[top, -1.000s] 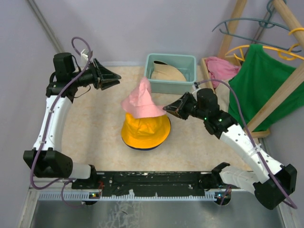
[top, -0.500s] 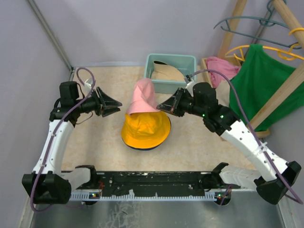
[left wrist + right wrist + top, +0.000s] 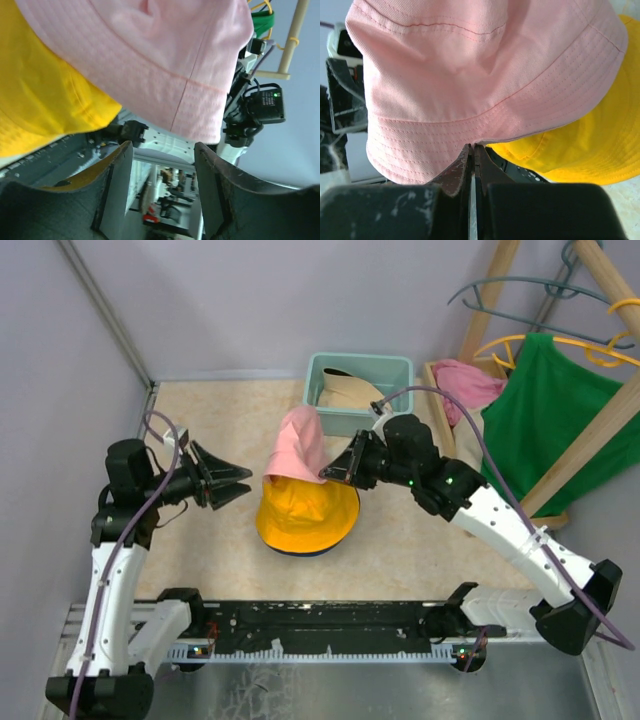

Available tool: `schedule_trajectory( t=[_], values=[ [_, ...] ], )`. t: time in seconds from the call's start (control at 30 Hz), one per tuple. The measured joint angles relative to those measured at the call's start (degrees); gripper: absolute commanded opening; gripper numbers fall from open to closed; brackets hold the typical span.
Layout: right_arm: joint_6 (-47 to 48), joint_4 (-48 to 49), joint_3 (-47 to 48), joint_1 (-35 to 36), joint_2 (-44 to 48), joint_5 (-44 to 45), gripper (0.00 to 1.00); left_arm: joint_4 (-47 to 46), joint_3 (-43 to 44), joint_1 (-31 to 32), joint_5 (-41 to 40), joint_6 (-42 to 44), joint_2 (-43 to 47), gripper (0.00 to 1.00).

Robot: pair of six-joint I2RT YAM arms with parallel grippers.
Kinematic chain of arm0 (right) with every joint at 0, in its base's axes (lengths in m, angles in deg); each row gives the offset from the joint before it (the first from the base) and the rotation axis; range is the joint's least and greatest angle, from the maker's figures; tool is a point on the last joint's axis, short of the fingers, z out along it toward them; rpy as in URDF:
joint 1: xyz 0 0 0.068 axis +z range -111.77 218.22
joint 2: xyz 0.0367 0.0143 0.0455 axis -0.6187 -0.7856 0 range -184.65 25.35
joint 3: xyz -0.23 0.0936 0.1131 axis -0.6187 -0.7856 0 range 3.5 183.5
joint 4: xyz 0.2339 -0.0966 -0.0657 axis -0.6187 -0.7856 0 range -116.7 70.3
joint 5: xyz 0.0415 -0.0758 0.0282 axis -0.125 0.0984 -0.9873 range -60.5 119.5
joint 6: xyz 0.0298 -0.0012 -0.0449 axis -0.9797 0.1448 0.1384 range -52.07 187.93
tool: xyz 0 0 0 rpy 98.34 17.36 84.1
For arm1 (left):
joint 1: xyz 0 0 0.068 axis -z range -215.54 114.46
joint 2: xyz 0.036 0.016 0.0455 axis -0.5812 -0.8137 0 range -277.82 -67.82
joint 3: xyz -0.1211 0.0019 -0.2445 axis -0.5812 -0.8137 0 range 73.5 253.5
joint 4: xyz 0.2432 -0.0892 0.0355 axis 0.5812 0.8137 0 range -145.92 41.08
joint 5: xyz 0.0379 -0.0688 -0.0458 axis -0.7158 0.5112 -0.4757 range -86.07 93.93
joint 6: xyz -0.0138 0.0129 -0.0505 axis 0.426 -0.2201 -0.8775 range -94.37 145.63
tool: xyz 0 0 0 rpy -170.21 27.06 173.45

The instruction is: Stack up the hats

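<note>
The right gripper (image 3: pixel 326 475) is clamped on the brim of the pink hat (image 3: pixel 298 445) — fingers pressed together on the fabric — holding it tilted over the yellow-orange hat (image 3: pixel 305 515) at the centre of the counter (image 3: pixel 200 420), with the navy hat (image 3: pixel 298 552) edging out beneath. The left gripper (image 3: pixel 240 483) hangs at the stack's 9 o'clock, fingers apart, touching nothing. The beige hat (image 3: pixel 350 395) lies in the teal bin (image 3: pixel 360 362) at 12 o'clock.

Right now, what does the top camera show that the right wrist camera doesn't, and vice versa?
Only the top camera: the teal bin holding the beige hat, and the green shirt. Only the right wrist: the stitching on the brim of the pink hat. Both: the pink hat over the yellow hat.
</note>
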Motion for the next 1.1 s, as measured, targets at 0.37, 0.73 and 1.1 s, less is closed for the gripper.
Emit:
schedule_trajectory(
  t=[0.37,0.73,1.1],
  values=[
    [1.0,-0.3,0.8,0.0,-0.7,1.7,0.0,-11.7,-8.8,0.0,-1.2,-31.3,12.5,0.63],
    [1.0,0.3,0.8,0.0,0.2,2.6,0.0,-11.6,-3.6,0.0,-5.0,-36.4,9.1,0.64],
    [1.0,1.5,0.4,0.0,0.5,3.0,0.0,-5.6,4.2,0.3,-3.5,-31.2,2.2,0.64]
  ],
)
